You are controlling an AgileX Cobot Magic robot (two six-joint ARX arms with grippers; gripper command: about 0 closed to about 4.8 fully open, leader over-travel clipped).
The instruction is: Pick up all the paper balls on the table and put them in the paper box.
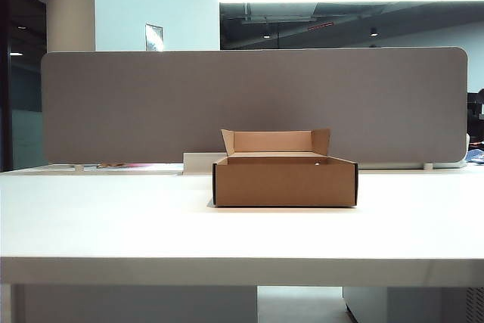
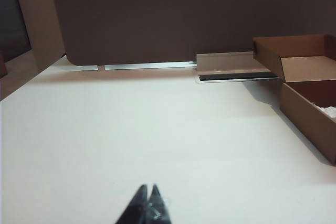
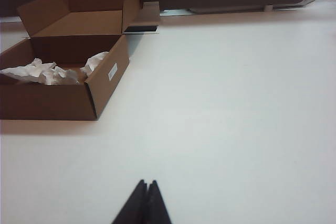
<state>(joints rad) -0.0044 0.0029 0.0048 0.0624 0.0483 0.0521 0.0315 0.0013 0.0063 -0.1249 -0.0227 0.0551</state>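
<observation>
Paper balls (image 3: pixel 50 71) were seen only inside the box (image 3: pixel 58 98), as white crumpled paper lying on its floor; how many were there could not be counted, since the wads ran together. A sliver of the same white showed over the box wall in the left wrist view. No ball was seen on the table (image 1: pixel 113 225) in any view.

Relative to the right gripper (image 3: pixel 146 183), the box lay ahead and off to the side toward the middle of the table, its open top facing up and its flap upright at the far edge. From the left gripper (image 2: pixel 147 188) the box lay ahead toward the opposite side, so it sat between the two arms, neither clearly nearer. Both grippers were closed with fingertips together and nothing between them, held low above bare tabletop, well apart from the box.

The task was judged complete, with no further reach called for.
</observation>
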